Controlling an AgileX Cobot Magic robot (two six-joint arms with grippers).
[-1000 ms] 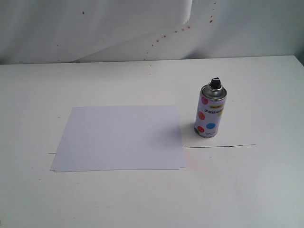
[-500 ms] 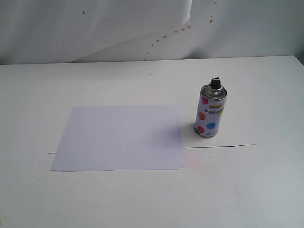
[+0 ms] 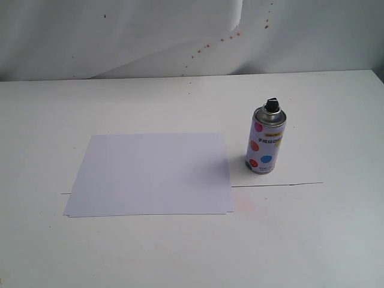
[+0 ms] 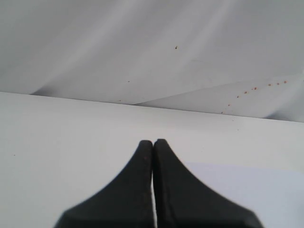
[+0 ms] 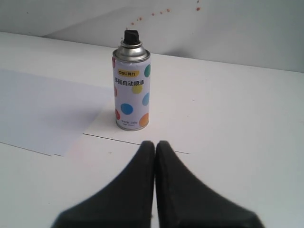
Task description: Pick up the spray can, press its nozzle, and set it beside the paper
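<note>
The small white aerosol spray can with coloured dots, a yellow label band and a silver domed top [image 3: 266,144] stands upright on the white tabletop [image 3: 180,258]. Its contents cannot be seen. The tiny black plastic nozzle with a slanted tip [image 3: 272,105] sits uncovered on the can's top, with nothing touching it.

Just beside the can, but apart from it, the plain white rectangular sheet of paper [image 3: 150,174] lies flat. A thin dark line on the tabletop [image 3: 282,184] runs just in front of the can's base. Behind the can hangs a creased white backdrop flecked with small reddish spots [image 3: 120,36]. Nothing stands around the can.

The right gripper [image 5: 155,143] points at the can from near its front. Its black fingers are pressed together and hold nothing. The left gripper [image 4: 153,141] is likewise closed tight and empty, over the tabletop with part of the paper beyond its fingers.
</note>
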